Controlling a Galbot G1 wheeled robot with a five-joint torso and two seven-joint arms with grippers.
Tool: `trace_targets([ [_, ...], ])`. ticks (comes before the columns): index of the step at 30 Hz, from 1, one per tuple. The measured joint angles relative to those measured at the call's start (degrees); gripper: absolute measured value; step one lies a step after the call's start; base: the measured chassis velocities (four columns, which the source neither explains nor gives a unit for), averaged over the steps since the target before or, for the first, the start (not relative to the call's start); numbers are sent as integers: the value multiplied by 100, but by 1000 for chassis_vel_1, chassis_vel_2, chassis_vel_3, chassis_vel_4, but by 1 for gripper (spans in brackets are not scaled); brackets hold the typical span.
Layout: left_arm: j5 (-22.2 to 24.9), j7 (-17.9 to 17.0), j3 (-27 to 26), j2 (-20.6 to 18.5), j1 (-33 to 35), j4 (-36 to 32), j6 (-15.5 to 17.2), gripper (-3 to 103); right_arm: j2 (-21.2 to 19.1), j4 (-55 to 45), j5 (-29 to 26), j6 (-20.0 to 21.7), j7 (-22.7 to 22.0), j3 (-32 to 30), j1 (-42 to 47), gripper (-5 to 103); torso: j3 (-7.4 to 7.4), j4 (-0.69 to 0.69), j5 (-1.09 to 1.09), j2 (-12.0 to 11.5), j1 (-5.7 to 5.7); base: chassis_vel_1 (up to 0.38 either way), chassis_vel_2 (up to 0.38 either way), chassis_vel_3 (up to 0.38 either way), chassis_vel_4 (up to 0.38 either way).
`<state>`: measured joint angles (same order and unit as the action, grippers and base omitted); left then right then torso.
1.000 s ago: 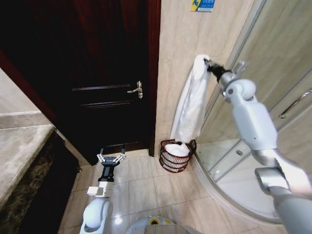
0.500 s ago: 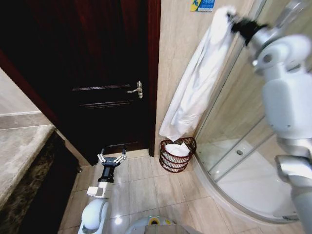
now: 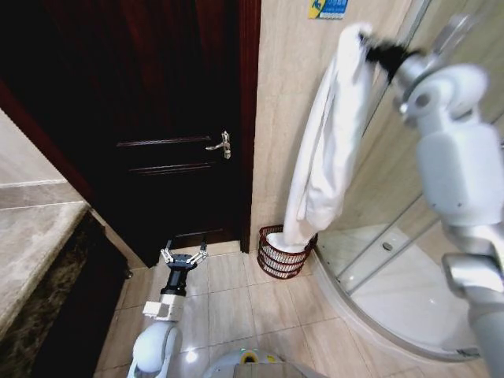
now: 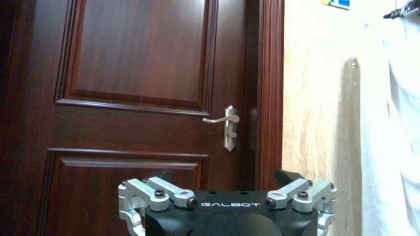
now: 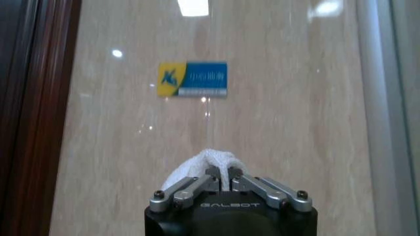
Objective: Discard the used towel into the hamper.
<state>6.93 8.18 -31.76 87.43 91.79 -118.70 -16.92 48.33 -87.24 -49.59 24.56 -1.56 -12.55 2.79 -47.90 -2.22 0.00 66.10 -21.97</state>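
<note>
A long white towel [image 3: 331, 142] hangs high against the beige wall, pinched at its top by my right gripper [image 3: 368, 43], which is shut on it. The right wrist view shows a bunch of that towel [image 5: 211, 158] between the right gripper's [image 5: 222, 173] closed fingers. The towel's lower end drapes down to the rim of the hamper [image 3: 272, 260], a small dark reddish wire basket on the floor by the wall. My left gripper [image 3: 183, 257] hangs low, open, in front of the door, left of the hamper. In the left wrist view the towel [image 4: 394, 128] sits past the left gripper [image 4: 225, 177].
A dark wooden door [image 3: 157, 118] with a metal handle [image 3: 220, 146] stands left of the hamper. A curved glass shower enclosure [image 3: 394, 260] lies right of it. A stone counter [image 3: 31, 236] runs along the left. Tiled floor [image 3: 236, 299] lies open before the hamper.
My right arm has lifted the towel's top much higher up the wall. The towel's lower end rose above the hamper half a second ago and now hangs back at its rim.
</note>
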Motion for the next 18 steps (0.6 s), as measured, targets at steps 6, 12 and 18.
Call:
trace_targets([
  [6,-2,-1,-20,9,-25,46,-24,100,149,7,136,-28,79,-48,197,5,1,-2,-6,0,0,0,0,0,0],
  [12,19,-4,-44,3,-36,95,-45,100,167,-175,323,-29,175,-292,719,5,0,-1,2,0,0,0,0,0,0],
  [18,8,-1,-8,14,-98,194,-87,100,254,-377,364,-29,199,-593,1409,5,1,0,-1,0,0,0,0,0,0],
])
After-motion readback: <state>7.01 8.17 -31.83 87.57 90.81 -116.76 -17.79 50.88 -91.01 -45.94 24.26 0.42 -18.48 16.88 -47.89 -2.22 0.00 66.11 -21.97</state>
